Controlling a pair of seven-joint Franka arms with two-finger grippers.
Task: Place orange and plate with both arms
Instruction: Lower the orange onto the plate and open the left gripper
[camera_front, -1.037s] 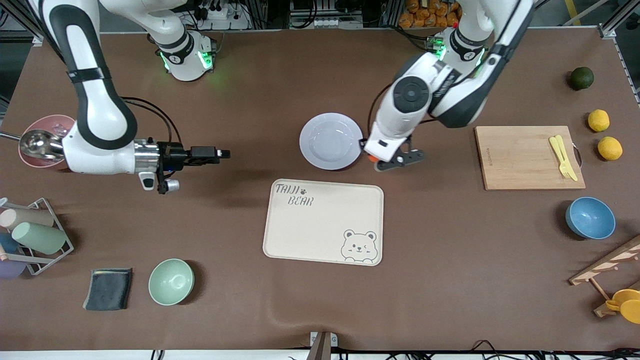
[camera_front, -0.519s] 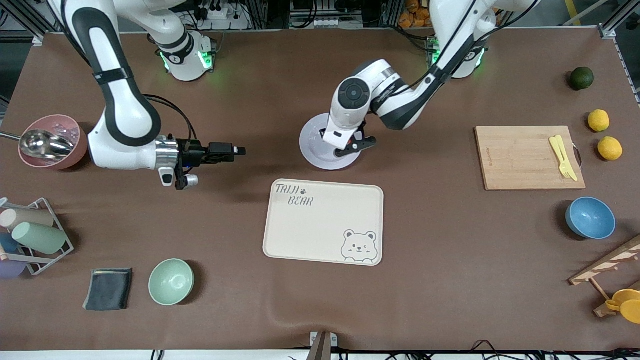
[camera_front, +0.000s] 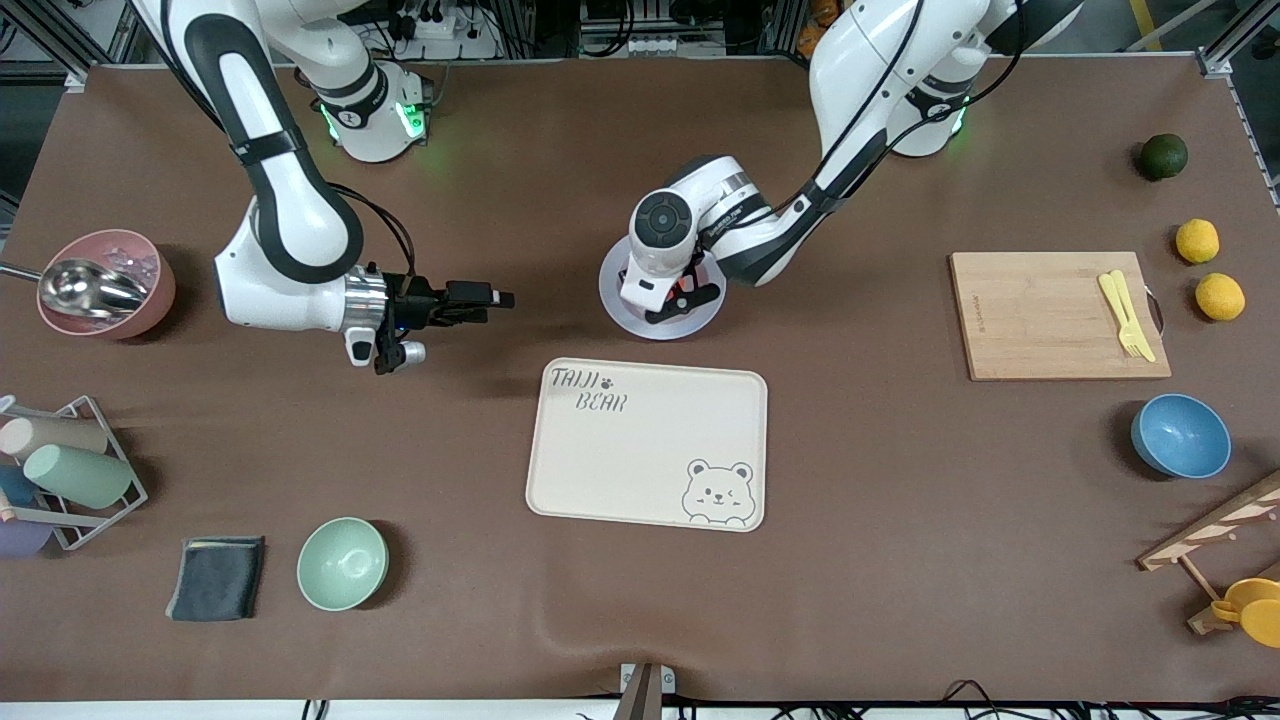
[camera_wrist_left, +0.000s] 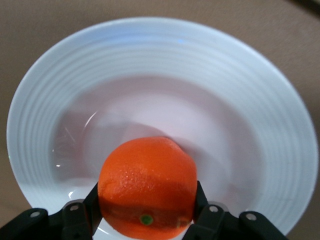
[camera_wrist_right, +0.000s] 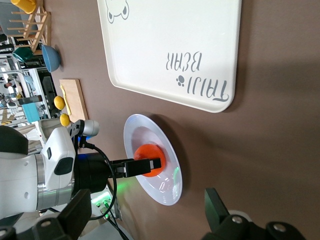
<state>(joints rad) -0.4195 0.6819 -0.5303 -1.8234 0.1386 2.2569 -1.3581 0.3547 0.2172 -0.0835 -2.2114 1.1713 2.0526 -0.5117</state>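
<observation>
The pale lavender-white plate lies on the table, just farther from the front camera than the cream bear tray. My left gripper is shut on the orange and holds it low over the plate's well. I cannot tell whether the orange touches the plate. In the right wrist view the orange shows over the plate. My right gripper is open and empty, high over bare table, beside the plate toward the right arm's end.
A cutting board with a yellow fork, two lemons, a dark green fruit and a blue bowl lie toward the left arm's end. A mint bowl, dark cloth, cup rack and pink bowl lie toward the right arm's end.
My left gripper has carried the orange from beside the plate to over the plate's middle. My right gripper has moved toward the plate, still open.
</observation>
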